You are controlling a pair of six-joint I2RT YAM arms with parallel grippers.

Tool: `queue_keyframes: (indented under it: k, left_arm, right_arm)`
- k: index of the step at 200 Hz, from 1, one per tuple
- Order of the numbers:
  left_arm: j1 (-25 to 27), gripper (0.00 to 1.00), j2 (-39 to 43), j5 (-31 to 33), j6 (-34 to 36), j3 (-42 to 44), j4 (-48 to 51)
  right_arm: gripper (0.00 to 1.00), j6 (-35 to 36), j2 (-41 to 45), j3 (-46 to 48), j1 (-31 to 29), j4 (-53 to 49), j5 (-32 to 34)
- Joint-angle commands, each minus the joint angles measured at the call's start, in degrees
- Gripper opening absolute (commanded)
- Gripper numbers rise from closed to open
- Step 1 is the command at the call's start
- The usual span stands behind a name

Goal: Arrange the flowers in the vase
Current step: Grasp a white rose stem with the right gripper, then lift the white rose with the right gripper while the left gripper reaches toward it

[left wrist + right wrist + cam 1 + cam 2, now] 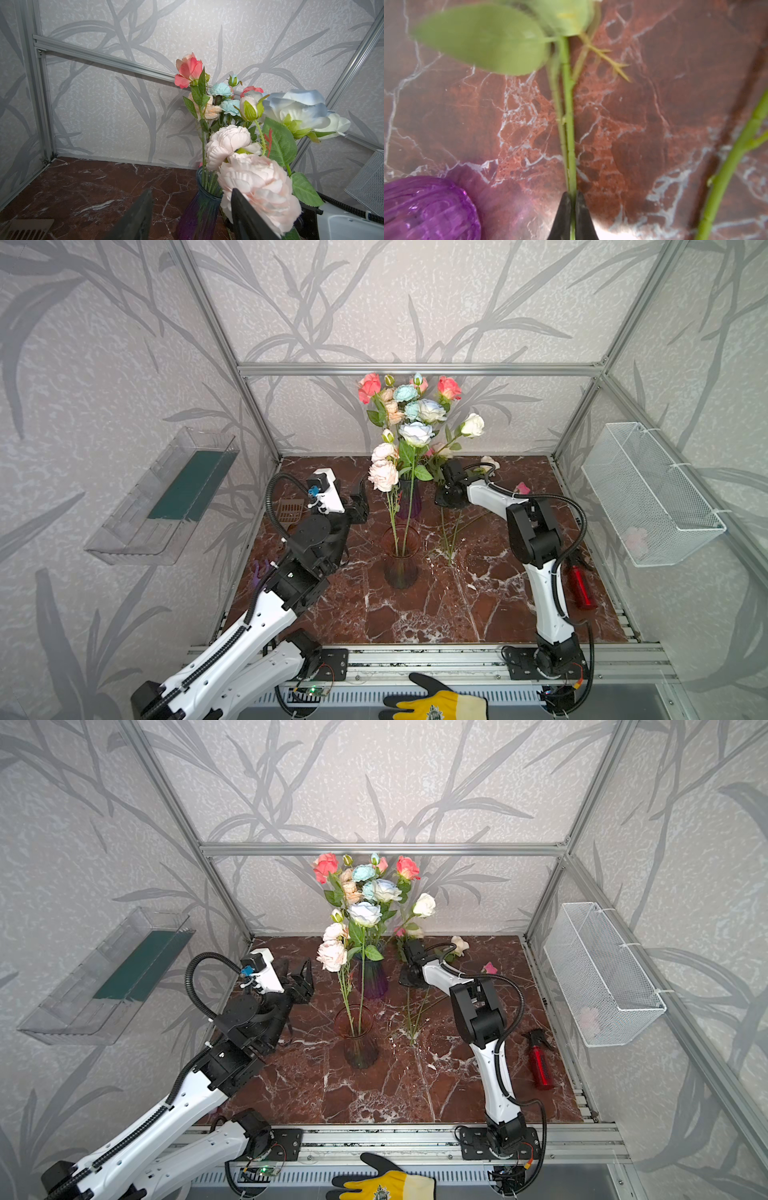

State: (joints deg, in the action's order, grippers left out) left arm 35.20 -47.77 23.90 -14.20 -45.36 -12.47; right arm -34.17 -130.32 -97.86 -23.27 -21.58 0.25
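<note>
Yellow work glove (436, 703) lies nearest, off the marble table (415, 614). Right jaws clamp a white artificial rose (473, 425) by its green stem (569, 124), nearly flat along the table, head toward the back wall, beside the purple glass vase (406, 506). Left jaws stand open.

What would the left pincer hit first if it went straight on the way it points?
Probably the purple vase, which sits dead ahead of the open left pincer in the wrist view. The pink bloom close at one side might brush it sooner; depth is unclear.
</note>
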Motion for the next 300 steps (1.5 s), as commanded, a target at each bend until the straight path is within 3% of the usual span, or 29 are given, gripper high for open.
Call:
queue_keyframes:
  k: [1,83,114,154,195,220,263,300]
  left_arm:
    - [-0.28,0.61,0.35,-0.55,-0.88,0.01,-0.80]
    - [-0.49,0.61,-0.13,-2.70,-1.58,-0.16,-0.80]
    - [-0.50,0.61,-0.54,-5.46,-2.31,-0.10,-1.04]
    - [-0.48,0.60,-1.10,-13.18,-2.33,-0.42,-2.51]
    - [-0.45,0.58,0.50,-26.21,-0.57,1.38,-8.58]
    - [-0.27,0.55,2.09,-29.95,-0.15,2.36,-11.10]
    - [0.82,0.53,2.81,-37.58,-0.55,1.10,-11.13]
    - [5.19,0.52,-3.34,-48.19,0.45,-3.73,-5.30]
  right_arm:
    - [0.03,-3.87,4.57,4.46,0.53,2.45,-1.63]
    - [0.00,-8.31,16.13,16.18,1.27,13.11,-3.95]
    - [0.00,-10.46,22.62,24.73,2.31,19.60,-5.15]
    - [0.00,-11.01,35.08,39.83,3.28,30.98,-5.66]
    - [0.00,-10.53,47.92,52.71,3.32,38.86,-3.54]
    - [0.00,-10.60,57.12,60.68,3.32,45.11,-1.91]
    - [0.00,-9.04,73.95,70.23,2.73,50.41,1.26]
    - [0.00,-6.82,85.13,74.10,0.80,51.69,3.60]
